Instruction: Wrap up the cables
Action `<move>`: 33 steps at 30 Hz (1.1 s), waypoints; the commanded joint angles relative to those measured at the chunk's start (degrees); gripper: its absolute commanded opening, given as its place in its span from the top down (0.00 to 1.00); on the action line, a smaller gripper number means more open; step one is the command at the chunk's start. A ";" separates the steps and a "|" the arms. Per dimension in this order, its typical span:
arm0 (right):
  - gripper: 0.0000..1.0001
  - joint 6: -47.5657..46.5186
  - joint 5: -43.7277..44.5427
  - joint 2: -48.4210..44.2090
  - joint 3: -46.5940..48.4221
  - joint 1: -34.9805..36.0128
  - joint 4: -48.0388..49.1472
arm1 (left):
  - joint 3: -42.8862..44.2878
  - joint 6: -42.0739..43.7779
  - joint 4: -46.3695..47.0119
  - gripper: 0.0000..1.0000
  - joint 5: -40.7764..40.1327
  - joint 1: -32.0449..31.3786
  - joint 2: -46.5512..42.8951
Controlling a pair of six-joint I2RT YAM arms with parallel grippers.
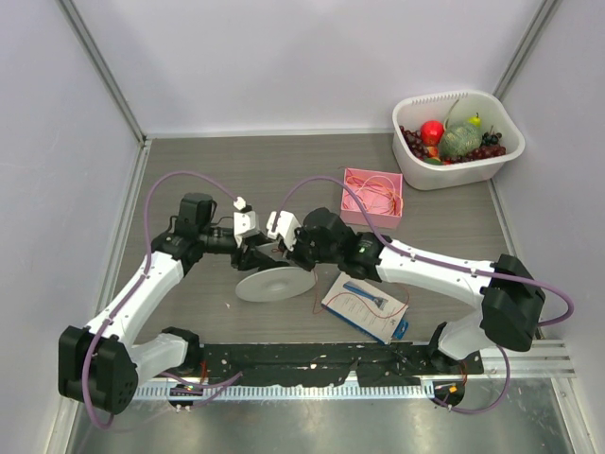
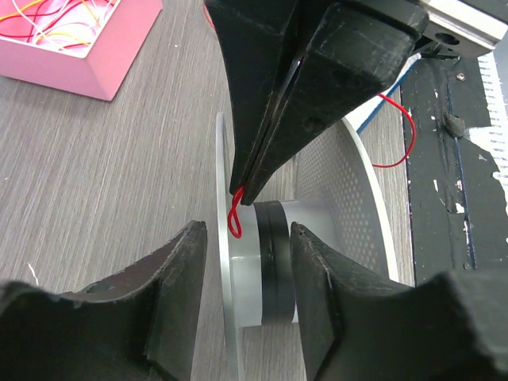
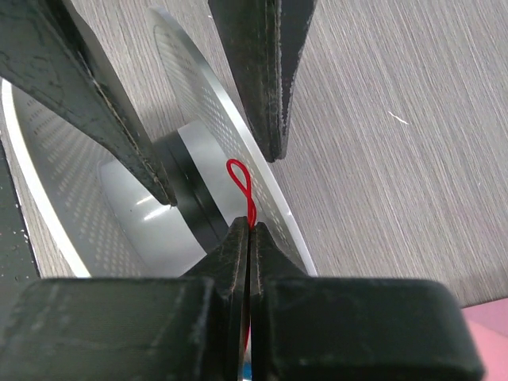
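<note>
A white spool (image 1: pixel 274 285) lies on the table between the two arms. In the left wrist view its flange (image 2: pixel 225 270) and grey hub (image 2: pixel 244 278) with a black band stand on edge. My left gripper (image 2: pixel 248 238) is open, its fingers (image 2: pixel 159 302) on either side of that flange and hub, with a gap on the flange side. My right gripper (image 3: pixel 248 226) is shut on the thin red cable, whose small loop (image 3: pixel 242 178) pokes out of its tips against the spool (image 3: pixel 151 214). The cable (image 1: pixel 317 295) trails from the spool toward a packet. In the top view the two grippers, left (image 1: pixel 251 253) and right (image 1: pixel 284 253), meet above the spool.
A pink box (image 1: pixel 371 197) holding more thin wires sits behind the right arm. A blue and white packet (image 1: pixel 364 305) lies right of the spool. A white basin (image 1: pixel 458 137) of fruit stands at the back right. A black rail (image 1: pixel 312 364) runs along the near edge.
</note>
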 commanded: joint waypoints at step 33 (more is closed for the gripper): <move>0.99 2.79 0.72 -0.47 0.39 2.01 7.28 | -1.20 -0.16 1.82 0.77 0.82 -0.80 -0.12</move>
